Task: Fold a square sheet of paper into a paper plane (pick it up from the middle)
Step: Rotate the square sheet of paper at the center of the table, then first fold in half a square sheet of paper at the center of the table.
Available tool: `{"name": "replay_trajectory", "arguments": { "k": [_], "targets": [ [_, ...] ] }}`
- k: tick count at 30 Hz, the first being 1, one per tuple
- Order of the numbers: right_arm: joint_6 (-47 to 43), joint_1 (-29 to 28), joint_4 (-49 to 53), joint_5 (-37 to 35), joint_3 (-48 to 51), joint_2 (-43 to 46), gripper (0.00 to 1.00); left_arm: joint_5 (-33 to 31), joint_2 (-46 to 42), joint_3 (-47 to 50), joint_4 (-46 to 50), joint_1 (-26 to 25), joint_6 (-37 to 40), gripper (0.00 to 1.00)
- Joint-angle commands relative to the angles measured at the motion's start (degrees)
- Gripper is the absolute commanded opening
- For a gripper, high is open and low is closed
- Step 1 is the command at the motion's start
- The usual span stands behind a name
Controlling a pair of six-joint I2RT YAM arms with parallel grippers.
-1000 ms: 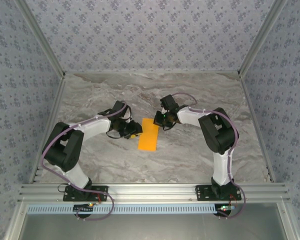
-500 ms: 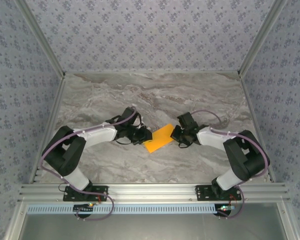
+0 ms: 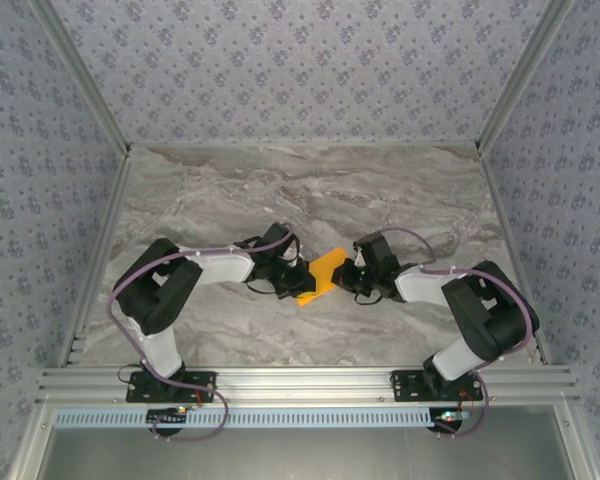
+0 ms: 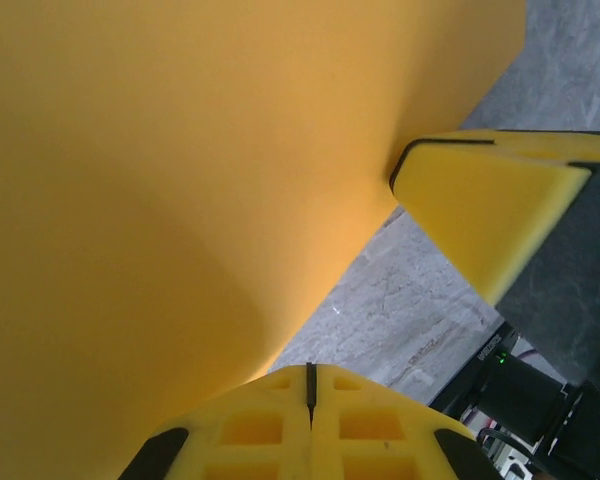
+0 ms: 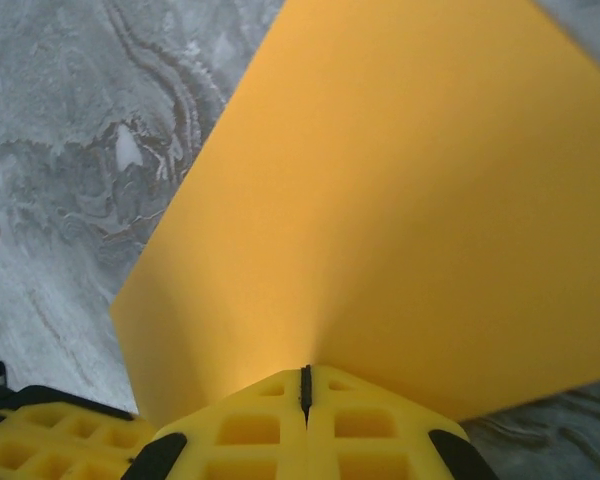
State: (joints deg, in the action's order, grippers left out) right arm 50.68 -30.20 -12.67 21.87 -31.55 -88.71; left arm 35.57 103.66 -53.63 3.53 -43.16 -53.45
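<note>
We see the left gripper [image 3: 298, 284] and right gripper [image 3: 351, 276] each clamped tight on opposite ends of the orange paper sheet [image 3: 326, 270]

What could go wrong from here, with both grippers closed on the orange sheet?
1. The left gripper and the right gripper pinch opposite sides of the thin orange sheet. Pulling apart could tear it or slip it free.
2. The sheet bows between them, so pushing together may set a crooked crease.
3. In the left wrist view the right gripper seems to bite only a narrow margin, so a twist could lose it.
</note>
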Motion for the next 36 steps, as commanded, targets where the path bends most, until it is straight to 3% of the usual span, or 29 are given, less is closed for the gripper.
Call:
{"name": "replay_trajectory", "arguments": {
  "k": [1, 22, 29, 36],
  "targets": [
    [-2.37, -0.48, -3.00, 2.97, 0.69, -1.42, 0.00, 1.27, 1.27, -2.82, -0.94, -0.29, 0.64, 0.00],
    [-8.69, 1.17, -3.32, 2.96, 3.22, -2.35, 0.00, -4.60, 6.20, -5.63, 9.46, -1.17, 4.34, 0.00],
    [-10.57, 9.39, -2.62, 2.57, 5.42, -1.32, 0.00, -7.00, 7.06, -4.38, 13.36, -1.21, 4.84, 0.00],
    [-10.78, 19.43, 6.34, 1.04, 2.47, 0.15, 0.00, -8.21, 7.08, -4.29, 15.20, -1.15, 5.85, 0.00]
  ]
}}
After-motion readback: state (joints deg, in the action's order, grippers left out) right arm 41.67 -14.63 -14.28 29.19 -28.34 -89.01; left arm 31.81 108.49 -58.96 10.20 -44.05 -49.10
